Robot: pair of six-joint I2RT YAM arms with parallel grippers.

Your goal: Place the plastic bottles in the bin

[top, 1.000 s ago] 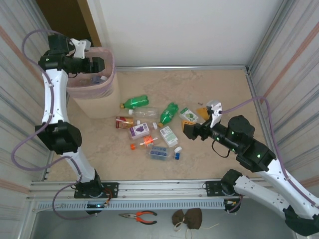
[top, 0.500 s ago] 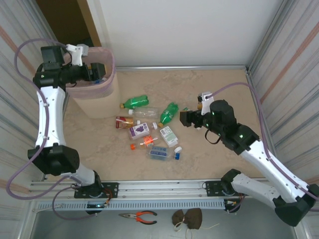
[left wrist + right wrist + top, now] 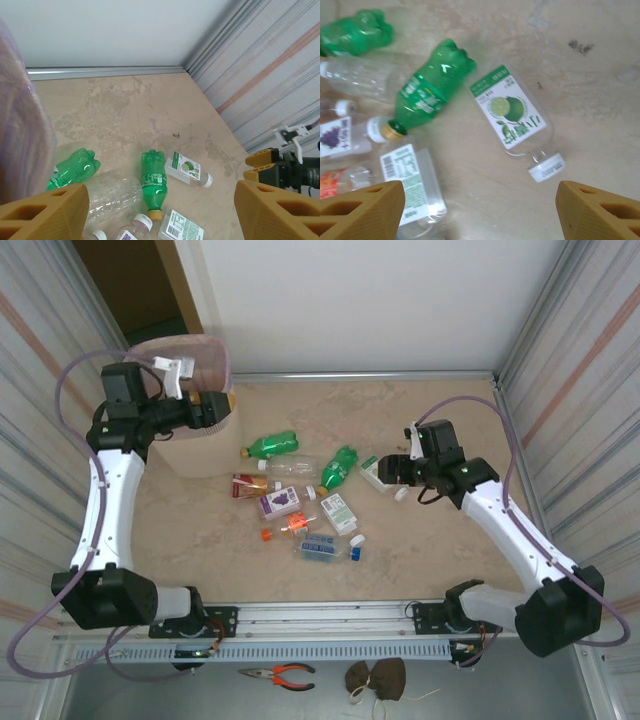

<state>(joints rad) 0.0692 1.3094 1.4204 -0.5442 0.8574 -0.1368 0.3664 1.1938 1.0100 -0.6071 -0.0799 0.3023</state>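
From the top camera, the bin (image 3: pixel 205 341) sat in the far left corner of the tabletop (image 3: pixel 440 540), and my left gripper (image 3: pixel 218 406) hung just beside its near right side, up at rim height, jaws spread wide with nothing in them. The plastic bottles (image 3: pixel 282 502) were scattered around the middle of the tabletop. My right gripper (image 3: pixel 388 472) was right over the lime-label bottle (image 3: pixel 372 470), a bit right of centre. On the left wrist cam both fingers (image 3: pixel 50 212) sat way apart at the bottom corners, empty gap between, the bin's pink wall at the left edge and a green bottle (image 3: pixel 152 177) lying on the marble below. On the right wrist cam the fingers (image 3: pixel 360 210) were likewise spread well apart and holding nothing, with the lime-label bottle lying flat below them, white cap (image 3: pixel 546 170) toward me, and the green bottle just beside it.
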